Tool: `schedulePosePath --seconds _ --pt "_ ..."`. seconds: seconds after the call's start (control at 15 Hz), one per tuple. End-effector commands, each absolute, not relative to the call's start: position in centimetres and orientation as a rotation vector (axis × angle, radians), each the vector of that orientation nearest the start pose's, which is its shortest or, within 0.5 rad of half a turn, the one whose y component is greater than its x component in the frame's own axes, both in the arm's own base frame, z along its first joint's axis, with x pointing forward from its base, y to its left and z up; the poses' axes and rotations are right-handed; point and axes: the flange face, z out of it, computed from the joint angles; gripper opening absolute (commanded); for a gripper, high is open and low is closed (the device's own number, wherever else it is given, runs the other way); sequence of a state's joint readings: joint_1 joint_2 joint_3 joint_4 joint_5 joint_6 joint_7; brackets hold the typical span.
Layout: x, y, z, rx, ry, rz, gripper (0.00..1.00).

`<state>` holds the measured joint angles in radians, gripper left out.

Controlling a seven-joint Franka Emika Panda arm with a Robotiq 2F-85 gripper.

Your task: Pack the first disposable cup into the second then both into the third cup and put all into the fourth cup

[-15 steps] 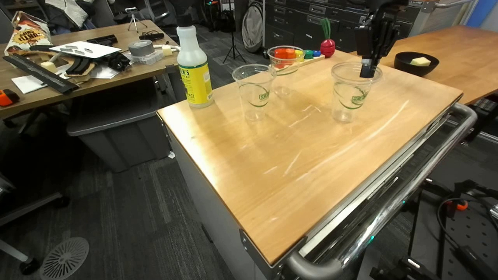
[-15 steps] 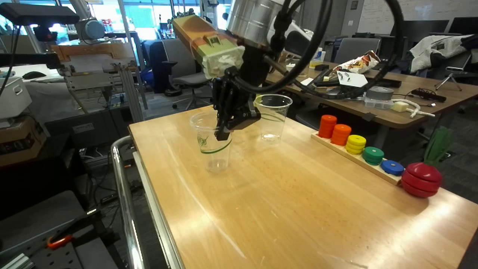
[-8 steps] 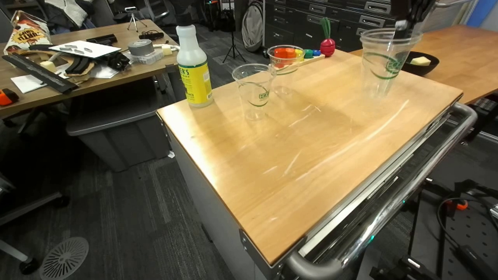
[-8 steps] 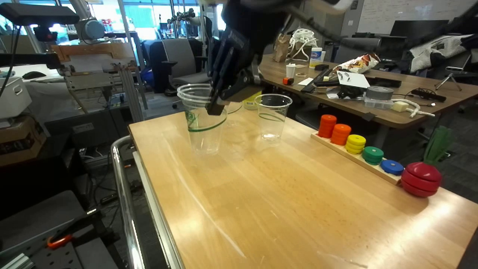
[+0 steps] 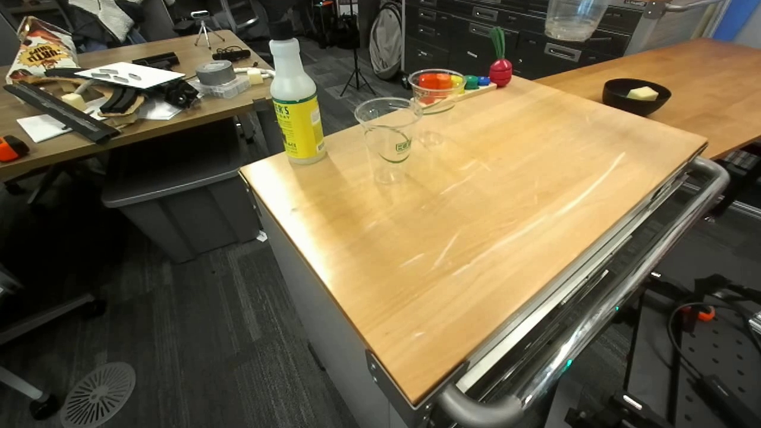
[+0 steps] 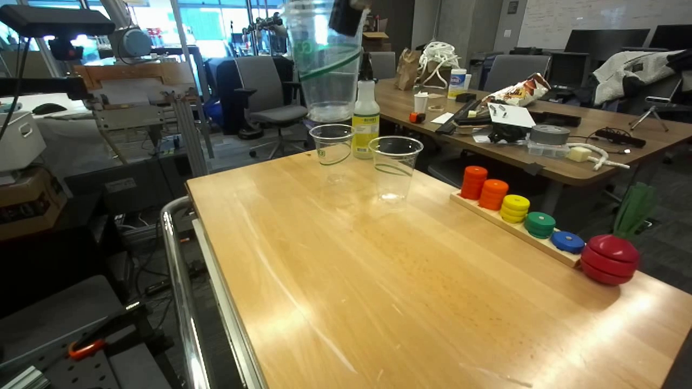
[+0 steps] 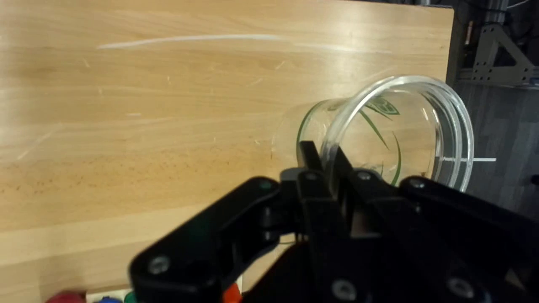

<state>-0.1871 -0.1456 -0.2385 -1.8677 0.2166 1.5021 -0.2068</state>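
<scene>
Clear plastic: my jaws pinch nested cups (image 6: 324, 66).
Best centre them over a standing cup (image 6: 395, 172) below me, then lower.

Black pincer (image 7: 324, 157) with chunky, round-ended linkages (image 7: 212, 227), silvery screw heads (image 7: 159, 265) and slim, straight, square-tipped fingers (image 7: 316, 195)

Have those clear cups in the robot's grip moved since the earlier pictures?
Yes, upward: in both exterior views the nested cups now show above the far edge of the wooden tabletop; earlier, their bottom showed against its surface.
</scene>
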Motion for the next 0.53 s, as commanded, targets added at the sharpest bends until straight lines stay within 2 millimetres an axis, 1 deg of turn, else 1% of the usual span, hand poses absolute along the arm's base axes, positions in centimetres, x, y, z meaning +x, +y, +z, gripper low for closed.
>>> schedulePosePath --seconds 0.0,0.2,0.27,0.33,0.47 --pt "50.8 -18.5 58.1 -2.857 0.247 0.164 0.02" --pt "55.0 -18.3 58.1 -2.884 0.229 0.141 0.02" --pt "56.3 -17.9 58.0 -2.893 0.228 0.134 0.02" --pt "57.7 -17.9 57.8 -2.901 0.23 0.115 0.02" --pt "59.8 -18.2 57.0 -2.903 0.222 0.124 0.02"
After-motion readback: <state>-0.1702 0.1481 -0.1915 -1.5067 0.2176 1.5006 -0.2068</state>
